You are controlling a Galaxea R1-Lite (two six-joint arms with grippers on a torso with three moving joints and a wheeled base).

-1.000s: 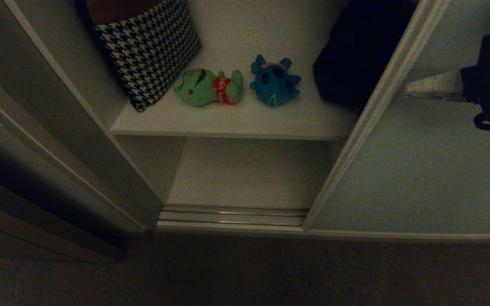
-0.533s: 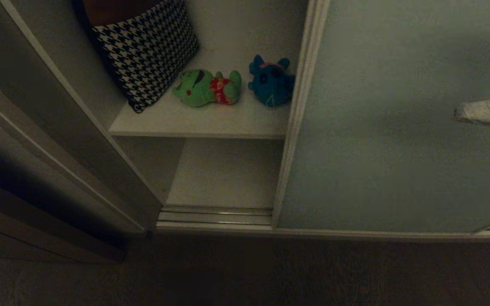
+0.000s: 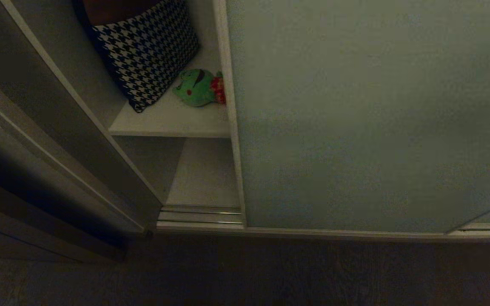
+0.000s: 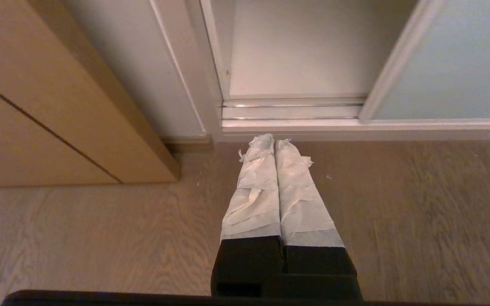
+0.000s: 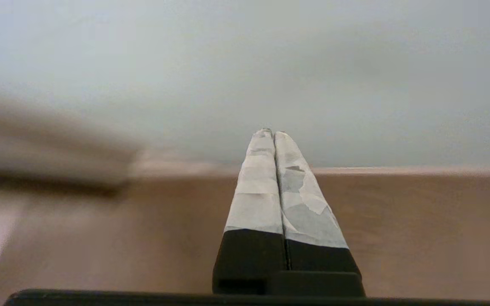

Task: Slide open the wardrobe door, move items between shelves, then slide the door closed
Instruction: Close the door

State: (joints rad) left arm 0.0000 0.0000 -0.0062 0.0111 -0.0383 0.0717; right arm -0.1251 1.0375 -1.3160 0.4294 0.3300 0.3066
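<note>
The sliding wardrobe door (image 3: 368, 119), a pale grey-green panel in a slim silvery-beige frame, covers most of the wardrobe opening in the head view, leaving only a narrow gap at its left edge. Through that gap show the left ends of two white shelves, the upper shelf (image 3: 164, 121) and the lower shelf (image 3: 204, 178) beneath it, with the ribbed metal floor track (image 3: 200, 216) in front. A houndstooth bag (image 3: 147, 46) leans at the back left of the upper shelf. Just beside it lies the green plush toy (image 3: 196, 88), its red-patched end cut off by the door's frame; the teal-blue toy is hidden from view. Neither arm appears in the head view. The left gripper (image 4: 274, 142) hangs above the wood floor (image 4: 100, 238) just short of the track, its taped jaws pressed together and empty. The right gripper (image 5: 273, 132) points at the door panel, jaws likewise pressed together on nothing.
</note>
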